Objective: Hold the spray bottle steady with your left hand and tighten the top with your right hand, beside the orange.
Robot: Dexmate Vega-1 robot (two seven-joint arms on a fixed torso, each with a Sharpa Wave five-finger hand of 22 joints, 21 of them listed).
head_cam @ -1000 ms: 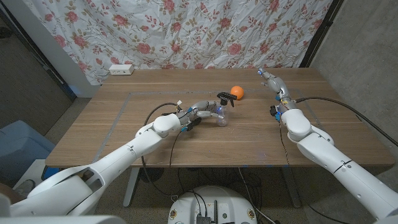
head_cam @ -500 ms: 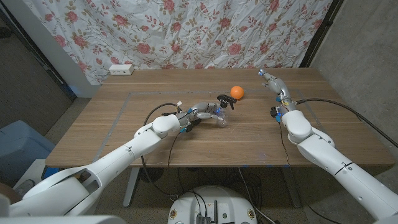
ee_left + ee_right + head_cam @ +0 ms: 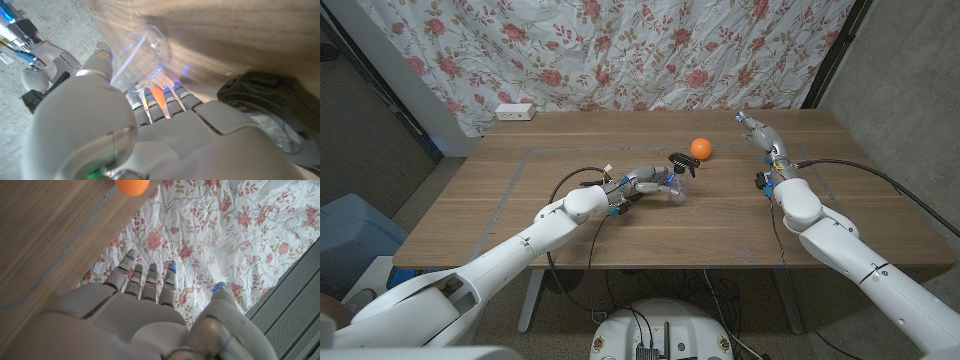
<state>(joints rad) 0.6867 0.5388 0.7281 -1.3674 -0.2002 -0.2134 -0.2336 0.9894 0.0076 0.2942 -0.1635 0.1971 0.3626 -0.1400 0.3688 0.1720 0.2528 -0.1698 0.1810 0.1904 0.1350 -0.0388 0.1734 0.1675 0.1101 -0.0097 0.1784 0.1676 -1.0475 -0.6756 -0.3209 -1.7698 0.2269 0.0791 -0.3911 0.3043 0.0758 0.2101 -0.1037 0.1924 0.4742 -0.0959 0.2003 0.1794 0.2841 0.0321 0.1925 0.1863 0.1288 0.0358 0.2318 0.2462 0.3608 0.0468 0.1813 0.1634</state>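
head view: one spray bottle [image 3: 673, 184] in the left hand [image 3: 638, 183] grip, one orange [image 3: 701, 147] just beyond it. right hand [image 3: 757, 131] well apart near the table [image 3: 500, 200] far edge, fingers apart, holding nothing. left wrist view: fingers [image 3: 150, 102] wrapped on the bottle. right wrist view: orange ahead of spread fingers [image 3: 150, 280].

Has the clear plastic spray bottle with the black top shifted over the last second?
Yes, slightly. The clear plastic spray bottle with the black top, held by the left hand, edged away from the orange.
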